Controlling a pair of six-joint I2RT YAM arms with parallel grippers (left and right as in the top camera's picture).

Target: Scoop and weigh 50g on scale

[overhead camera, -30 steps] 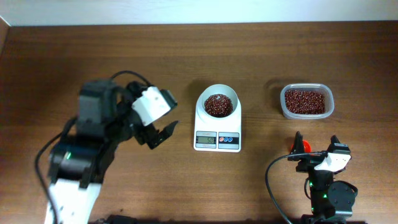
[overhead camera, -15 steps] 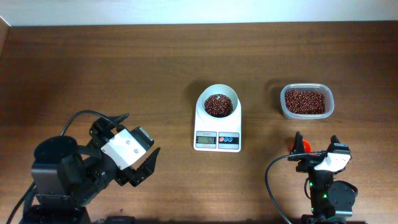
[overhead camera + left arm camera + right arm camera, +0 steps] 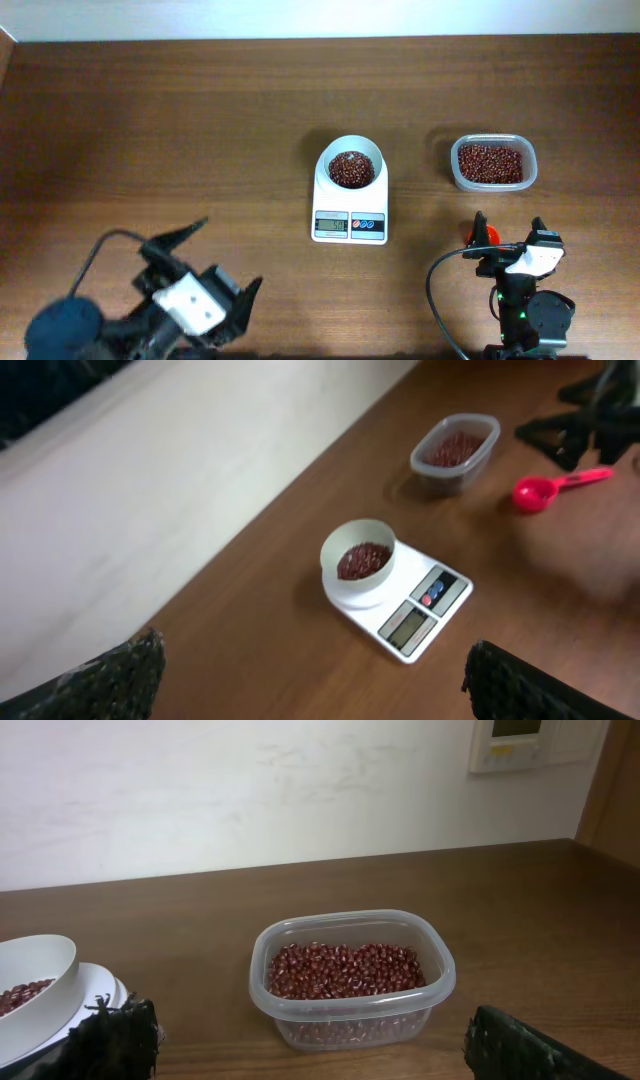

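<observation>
Brown wood worktop (image 3: 200,110) fills the overhead view, with a pale wall along its far edge. Your left jaws are spread wide and hold nothing, high over the near-left corner and well apart from everything. The right jaws are also wide and empty, at the near-right side. At the centre sits the scale (image 3: 349,215), its bowl (image 3: 351,168) part-filled with red beans; the display is too small to read. To its right stands the tub (image 3: 492,163) of beans, straight ahead of the right jaws. The red scoop (image 3: 540,489) lies flat just beside the right jaws, its handle pointing away from the scale toward that arm, so of your 2 arms the right looks better placed for any further scooping.
</observation>
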